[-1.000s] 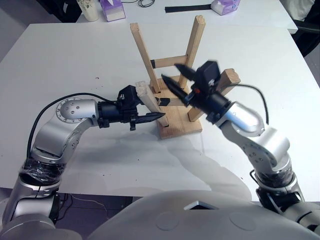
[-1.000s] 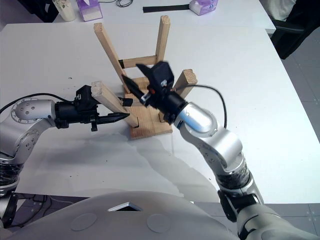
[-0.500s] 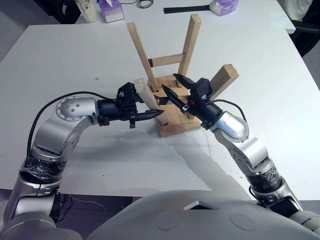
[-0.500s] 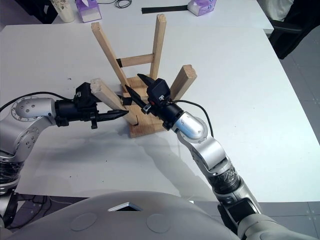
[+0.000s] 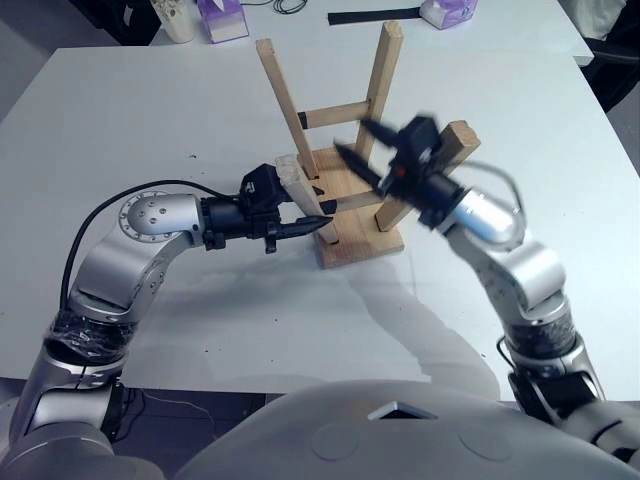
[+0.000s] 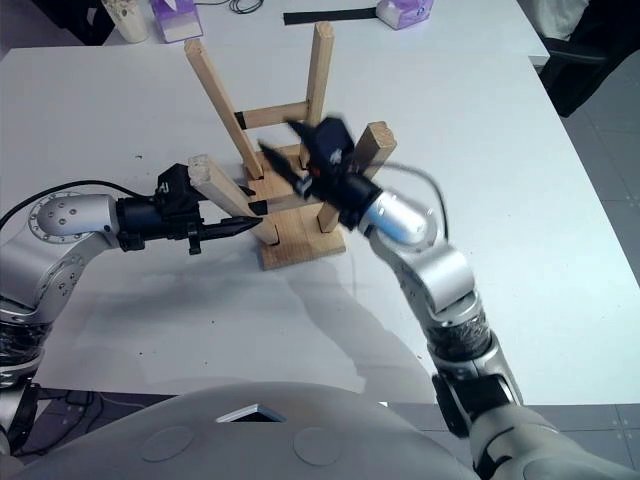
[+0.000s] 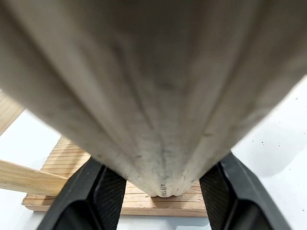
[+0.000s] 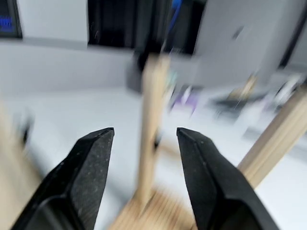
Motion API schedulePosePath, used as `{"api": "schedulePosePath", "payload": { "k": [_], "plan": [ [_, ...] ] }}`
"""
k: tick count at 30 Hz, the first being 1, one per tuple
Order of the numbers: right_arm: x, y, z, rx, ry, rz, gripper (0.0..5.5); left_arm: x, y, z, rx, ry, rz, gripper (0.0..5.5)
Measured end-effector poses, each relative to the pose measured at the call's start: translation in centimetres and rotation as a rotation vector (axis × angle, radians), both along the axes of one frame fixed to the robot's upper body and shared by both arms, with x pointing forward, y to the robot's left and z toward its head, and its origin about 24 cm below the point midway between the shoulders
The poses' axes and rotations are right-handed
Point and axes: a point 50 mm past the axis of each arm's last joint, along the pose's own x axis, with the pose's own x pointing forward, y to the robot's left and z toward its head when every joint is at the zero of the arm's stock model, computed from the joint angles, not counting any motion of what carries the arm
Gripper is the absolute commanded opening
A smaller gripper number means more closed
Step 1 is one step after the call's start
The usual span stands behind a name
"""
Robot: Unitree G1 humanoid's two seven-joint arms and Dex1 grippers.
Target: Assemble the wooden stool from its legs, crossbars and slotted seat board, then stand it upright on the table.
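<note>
The stool stands upside down on its slotted seat board (image 5: 366,243) in the middle of the white table. Two back legs (image 5: 279,96) (image 5: 386,72) rise upright, joined by a crossbar (image 5: 337,115). My left gripper (image 5: 314,221) is shut on the leaning front-left leg (image 5: 295,183), which looms large between its fingers (image 7: 103,192) in the left wrist view. A fourth leg (image 5: 444,154) leans at the right. My right gripper (image 5: 362,148) hovers open above the board between the legs, holding nothing; a leg (image 8: 150,120) stands beyond its fingertips.
At the table's far edge stand a cup (image 5: 176,18), two purple tissue packs (image 5: 226,18) (image 5: 447,11) and a black strip (image 5: 374,17). White tabletop (image 5: 150,110) spreads left, right and in front of the stool.
My right gripper, still open, dipped towards the seat board and has now risen up and right. The left gripper has kept its hold on the front-left leg, shifting slightly.
</note>
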Motion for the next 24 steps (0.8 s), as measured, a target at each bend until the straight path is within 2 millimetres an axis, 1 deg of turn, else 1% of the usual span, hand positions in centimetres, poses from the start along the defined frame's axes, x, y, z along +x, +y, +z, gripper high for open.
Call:
{"api": "schedulePosePath", "payload": {
  "k": [1,2,4,5,6,8,12,14,15,17,18,19,20,21,23,24],
  "plan": [
    [-0.2,0.3,0.4,0.005,-0.016,0.018,2.42,0.0,0.0,0.0,0.000,0.000,0.000,2.03],
    [-0.5,0.9,-0.3,-0.015,0.013,0.053,2.42,0.0,-0.1,0.0,-0.001,-0.001,0.000,2.03],
    [-0.9,1.5,-3.4,-0.103,0.116,0.085,2.42,0.0,-0.1,0.0,-0.001,-0.001,-0.002,2.03],
    [-1.2,1.4,-6.1,-0.175,0.197,0.090,2.42,0.0,-0.2,0.0,0.000,-0.002,-0.004,2.03],
    [-1.8,1.4,-7.3,-0.187,0.219,0.105,2.42,0.1,-0.2,-0.1,0.003,-0.003,-0.003,2.03],
    [-2.0,1.4,-7.5,-0.183,0.213,0.104,2.42,0.2,-0.2,-0.1,0.006,0.000,-0.004,2.03],
    [-1.7,1.1,-7.0,-0.144,0.240,0.110,2.42,0.4,-0.3,0.1,0.009,-0.005,-0.013,2.03],
    [-1.6,0.6,-4.9,-0.047,0.201,0.110,2.42,0.4,-0.4,0.1,0.010,-0.005,-0.014,2.03],
    [-1.7,0.3,-3.4,0.017,0.164,0.117,2.42,0.4,-0.4,0.1,0.010,-0.005,-0.014,2.03],
    [-2.3,-0.9,1.3,0.216,0.031,0.141,2.42,0.4,-0.4,0.1,0.010,-0.004,-0.014,2.03],
    [-2.5,-1.8,2.9,0.286,-0.016,0.138,2.42,0.4,-0.4,0.1,0.009,-0.004,-0.013,2.03],
    [-2.5,-2.6,3.9,0.324,-0.051,0.117,2.42,0.4,-0.4,0.1,0.009,-0.004,-0.013,2.03],
    [-2.3,-4.2,4.9,0.347,-0.087,0.061,2.42,0.4,-0.4,0.1,0.007,-0.003,-0.012,2.03],
    [-2.0,-5.8,5.2,0.360,-0.100,-0.004,2.42,0.4,-0.4,0.1,0.007,-0.003,-0.011,2.03],
    [-0.7,-10.2,5.4,0.356,-0.104,-0.206,2.42,0.4,-0.3,0.1,0.006,-0.002,-0.009,2.03],
    [0.1,-13.1,5.0,0.320,-0.104,-0.352,2.42,0.4,-0.3,0.1,0.006,-0.002,-0.008,2.03]
  ]
}}
